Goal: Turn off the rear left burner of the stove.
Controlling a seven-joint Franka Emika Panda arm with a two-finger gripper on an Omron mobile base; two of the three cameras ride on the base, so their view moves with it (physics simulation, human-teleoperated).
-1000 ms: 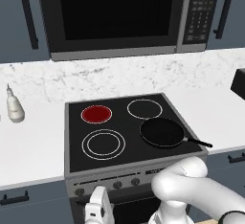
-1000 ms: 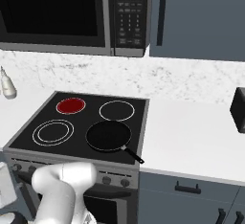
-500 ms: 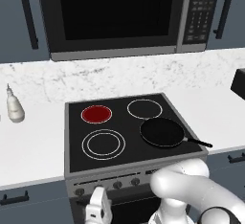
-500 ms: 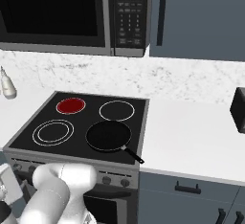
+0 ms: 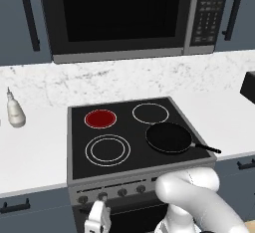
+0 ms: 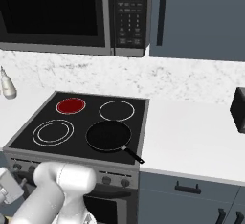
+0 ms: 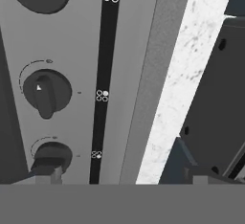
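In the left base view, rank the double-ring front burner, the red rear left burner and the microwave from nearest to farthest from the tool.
The tool hangs open, low before the stove's knob panel.
1. Double-ring front burner, front left of the cooktop.
2. Red rear left burner, behind it.
3. Microwave, above the counter by the wall.

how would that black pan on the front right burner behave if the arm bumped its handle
The frying pan lies flat and low, so it would probably not tip. On the smooth glass of the stove it would likely slide or pivot easily. Its thin handle sticks out past the stove's edge, so a bump there may spin it.
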